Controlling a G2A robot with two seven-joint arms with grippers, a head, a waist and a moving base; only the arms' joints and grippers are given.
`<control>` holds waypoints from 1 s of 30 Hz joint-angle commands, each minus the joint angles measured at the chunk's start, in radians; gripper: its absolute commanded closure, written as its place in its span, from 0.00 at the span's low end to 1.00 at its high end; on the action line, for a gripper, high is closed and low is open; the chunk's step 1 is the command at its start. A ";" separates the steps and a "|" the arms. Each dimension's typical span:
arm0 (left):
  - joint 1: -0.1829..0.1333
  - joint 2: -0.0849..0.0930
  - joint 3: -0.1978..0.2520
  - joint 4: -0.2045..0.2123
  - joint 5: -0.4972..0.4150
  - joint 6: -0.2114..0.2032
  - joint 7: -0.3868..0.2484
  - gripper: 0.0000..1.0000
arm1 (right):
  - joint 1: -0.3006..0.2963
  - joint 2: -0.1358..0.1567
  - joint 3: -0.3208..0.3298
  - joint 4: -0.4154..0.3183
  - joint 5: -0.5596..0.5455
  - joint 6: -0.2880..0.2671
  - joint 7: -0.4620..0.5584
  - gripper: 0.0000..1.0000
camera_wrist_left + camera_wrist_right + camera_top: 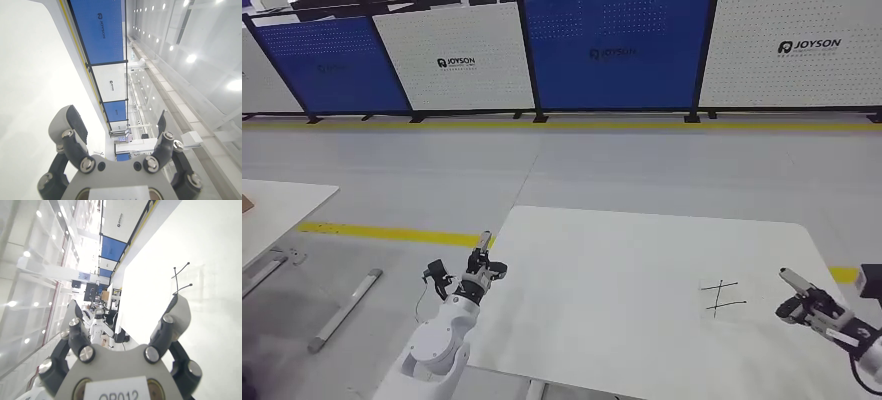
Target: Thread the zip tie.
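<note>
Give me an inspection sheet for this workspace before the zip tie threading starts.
Surface: white table with rounded corners.
Job's things: three black zip ties lying crossed on the table, on the right gripper's side, not held.
Clutter: nothing seen.
Grippers: left gripper open and holding nothing, at the table's left edge; right gripper open and holding nothing, near the ties.
Cables: a thin cable hanging from the left gripper's wrist camera, beside the table's left edge.
Surroundings: blue and white panels; yellow floor line.
</note>
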 commanded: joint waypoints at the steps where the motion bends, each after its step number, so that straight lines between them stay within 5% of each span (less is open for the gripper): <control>1: 0.000 0.000 0.000 0.000 0.000 0.000 0.000 0.00 | 0.032 0.001 -0.031 0.041 -0.018 0.009 0.010 0.00; 5: 0.000 0.000 0.000 0.000 0.000 0.000 0.000 0.00 | 0.088 -0.003 -0.104 0.143 -0.027 0.013 -0.008 0.00; 25: 0.000 0.000 0.000 0.000 0.000 0.000 0.000 0.00 | 0.087 -0.002 -0.108 0.134 -0.036 0.000 -0.002 0.00; 30: 0.000 0.000 0.000 0.000 0.000 0.000 0.000 0.00 | 0.125 0.024 -0.075 0.180 -0.051 -0.073 0.260 0.00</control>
